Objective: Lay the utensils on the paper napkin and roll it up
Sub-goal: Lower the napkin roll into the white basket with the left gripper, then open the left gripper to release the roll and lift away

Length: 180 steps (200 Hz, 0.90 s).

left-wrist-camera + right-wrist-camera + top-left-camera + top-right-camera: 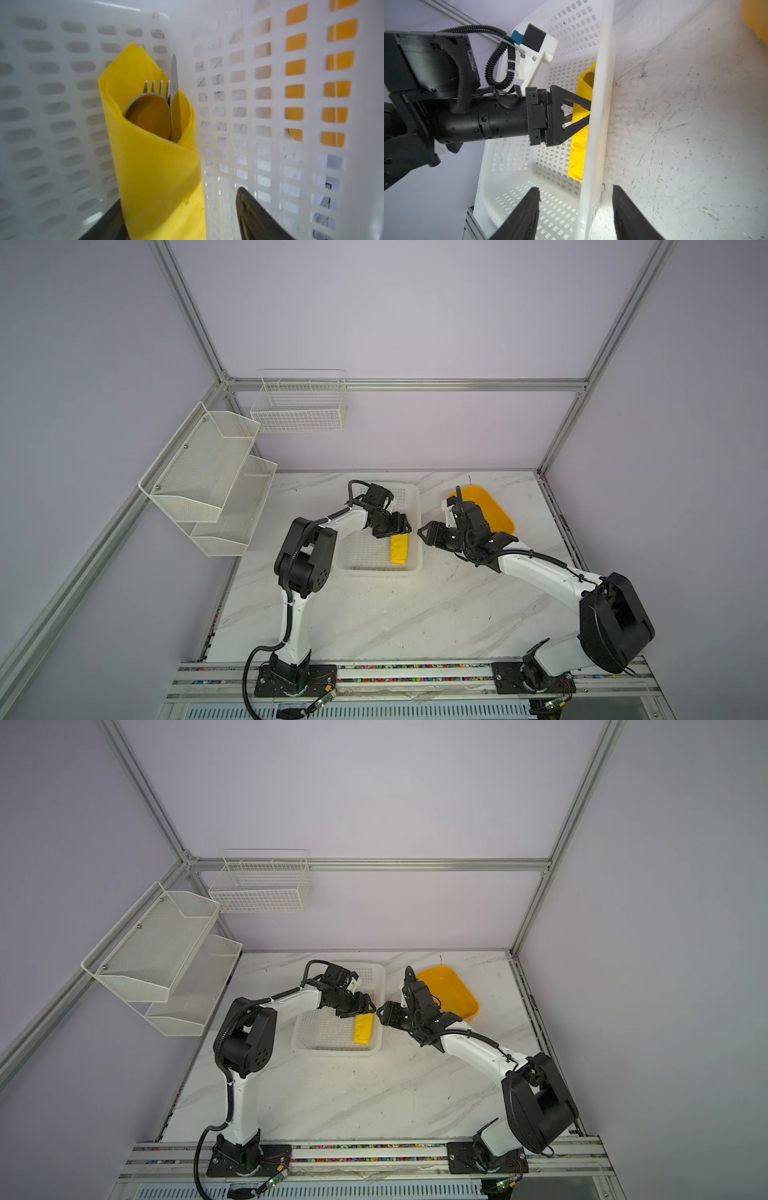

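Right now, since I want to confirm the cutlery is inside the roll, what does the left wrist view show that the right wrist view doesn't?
Left wrist only: a clear look at the spoon, fork and knife inside the napkin roll's open end.
Right wrist only: the left gripper from outside, jaws apart around the roll, and the open right gripper pointed at the rim of the white basket.
Both: the roll lying in the basket beside its wall.

Paper napkin roll lies in basket, along its right wall, utensils inside the roll. Basket on desk, back centre. Tub right of basket, apart. Left end effector over roll's far end; right end effector between basket and tub.
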Available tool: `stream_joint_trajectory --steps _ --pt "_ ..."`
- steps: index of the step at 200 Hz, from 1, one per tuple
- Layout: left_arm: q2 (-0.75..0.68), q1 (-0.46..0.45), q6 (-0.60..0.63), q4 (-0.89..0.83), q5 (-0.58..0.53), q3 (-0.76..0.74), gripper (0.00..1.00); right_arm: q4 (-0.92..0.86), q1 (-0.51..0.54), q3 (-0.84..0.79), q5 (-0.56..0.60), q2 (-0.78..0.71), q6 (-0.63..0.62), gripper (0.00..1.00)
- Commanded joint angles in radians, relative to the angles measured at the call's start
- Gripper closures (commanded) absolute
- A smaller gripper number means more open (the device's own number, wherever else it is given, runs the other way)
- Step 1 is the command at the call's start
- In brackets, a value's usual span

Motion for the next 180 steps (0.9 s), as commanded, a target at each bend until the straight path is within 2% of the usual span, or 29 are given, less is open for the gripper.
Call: stream_joint_trajectory --steps 1,20,41,58,90,119,180 --pt "-0.083 0.004 0.032 -0.073 -0.134 0.063 0.24 0.002 0.003 0.028 -0.002 -0.014 -0.008 0.42" --pt "-0.100 0.005 0.030 -0.086 -0.184 0.055 0.23 0.006 0.003 0.024 -0.004 -0.017 -0.009 0.42" --pt "-0.091 0.005 0.024 -0.093 -0.189 0.059 0.25 0.006 0.003 0.022 -0.004 -0.019 -0.010 0.42" --pt "-0.068 0.006 0.012 -0.092 -0.181 0.068 0.30 0.005 0.003 0.021 -0.007 -0.018 -0.009 0.42" --pt "-0.015 0.011 -0.020 -0.087 -0.185 0.117 0.47 0.009 0.003 0.017 -0.021 -0.016 -0.009 0.42" --pt "0.018 0.013 -0.037 -0.072 -0.194 0.149 0.50 0.009 0.003 0.025 -0.050 0.003 -0.011 0.42" --pt "0.049 0.020 -0.045 -0.062 -0.232 0.122 0.66 0.012 0.003 0.022 -0.068 0.024 -0.016 0.42"
